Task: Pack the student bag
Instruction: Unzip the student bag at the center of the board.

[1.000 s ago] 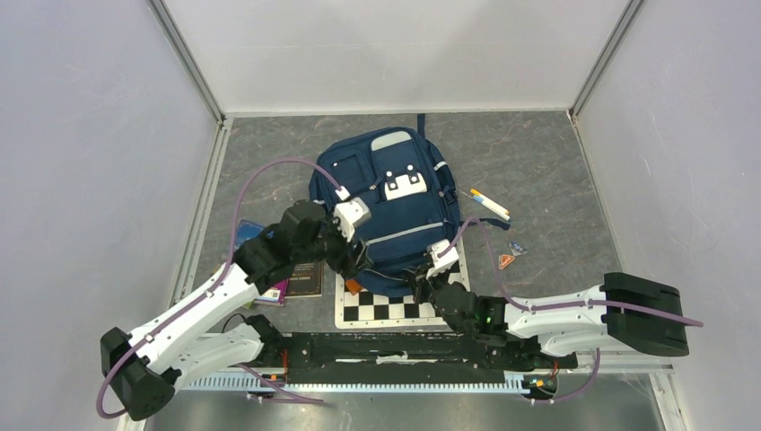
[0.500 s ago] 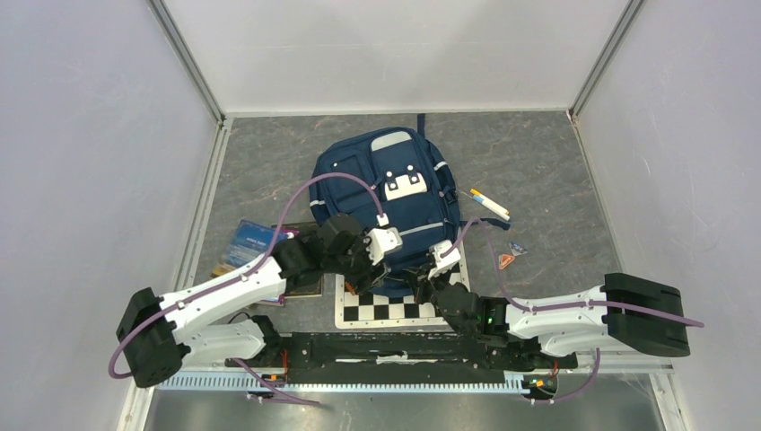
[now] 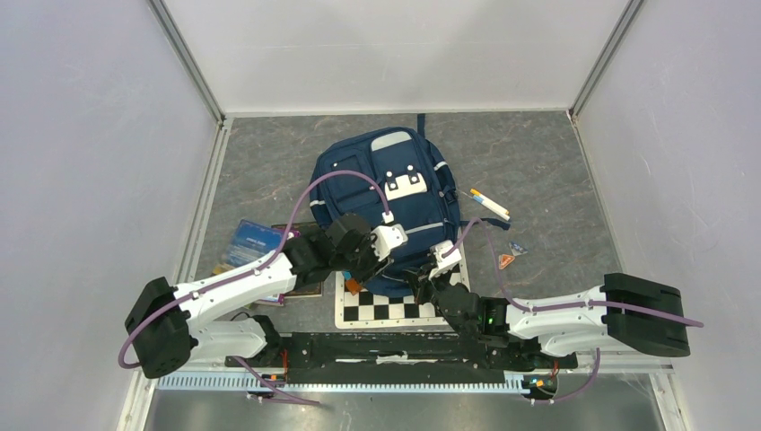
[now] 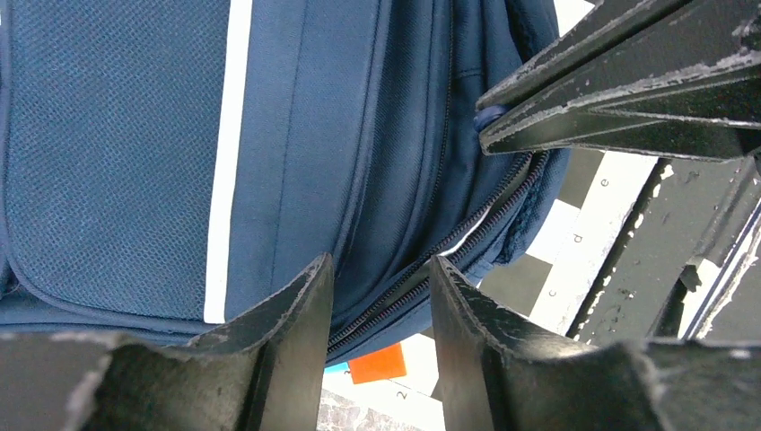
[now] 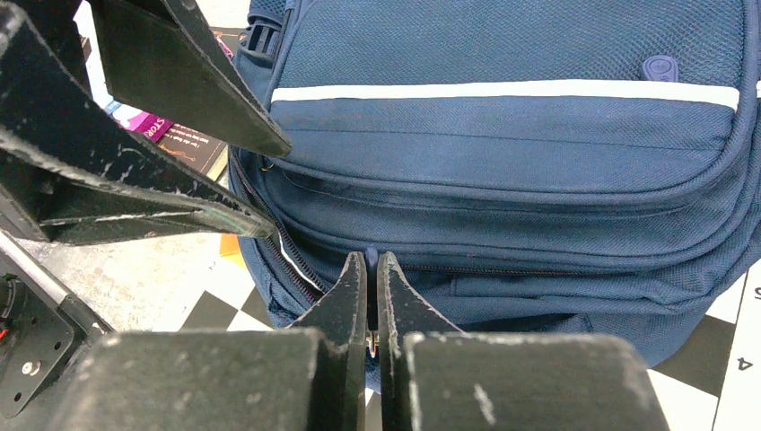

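Note:
The navy student bag lies flat in the middle of the table, with its near end on a checkerboard mat. My right gripper is at the bag's near edge, shut on a small blue zipper pull; it shows closely in the right wrist view. My left gripper is open just left of it, its jaws either side of the partly open zipper and holding nothing. Its fingers show in the right wrist view.
Books lie left of the bag, one purple and black. Two markers and a small orange item lie to its right. An orange piece lies on the mat under the bag's near corner.
My left arm has moved lower at the bag's near edge, beside the right gripper. The right gripper and the bag have stayed put.

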{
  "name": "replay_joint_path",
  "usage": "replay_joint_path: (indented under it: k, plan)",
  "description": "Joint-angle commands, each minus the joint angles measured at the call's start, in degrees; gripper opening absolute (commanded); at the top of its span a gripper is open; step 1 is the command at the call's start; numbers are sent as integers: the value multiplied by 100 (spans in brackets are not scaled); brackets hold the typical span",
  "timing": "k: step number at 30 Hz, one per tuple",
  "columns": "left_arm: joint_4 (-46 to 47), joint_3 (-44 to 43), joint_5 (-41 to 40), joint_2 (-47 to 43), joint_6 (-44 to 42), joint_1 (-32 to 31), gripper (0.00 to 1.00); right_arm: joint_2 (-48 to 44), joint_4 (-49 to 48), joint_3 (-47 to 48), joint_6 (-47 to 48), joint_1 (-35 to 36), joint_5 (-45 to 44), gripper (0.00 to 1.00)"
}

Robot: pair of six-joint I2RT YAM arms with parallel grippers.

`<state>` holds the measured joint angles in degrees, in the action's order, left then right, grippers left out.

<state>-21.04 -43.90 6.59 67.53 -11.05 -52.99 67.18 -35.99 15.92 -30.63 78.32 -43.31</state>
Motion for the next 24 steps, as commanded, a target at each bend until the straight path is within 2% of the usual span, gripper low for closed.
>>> replay_joint_path:
  k: [1, 8, 12, 17, 19, 21, 24]
  plan:
    - [364, -125, -105, -25, -115, -36, 49, -91, -208, -53, -96, 7, 66, 0]
    - [278, -84, 228, 129, -114, -110, 48, -143, -220, -105, -115, 9, 52, 0]
    - [258, -83, -49, 270, -171, -232, 48, -187, -252, -161, -160, 7, 52, 0]
    - [223, -120, -26, 453, -219, -349, 48, -193, -265, -160, -170, 12, 52, 0]
    - [233, -111, -25, 476, -222, -385, 49, -185, -273, -152, -179, 7, 55, 0]
    - [239, -112, -52, 506, -222, -405, 55, -164, -279, -158, -188, 6, 57, 0]
    - [240, -158, -52, 605, -215, -422, 56, -111, -302, -162, -215, 6, 72, 0]
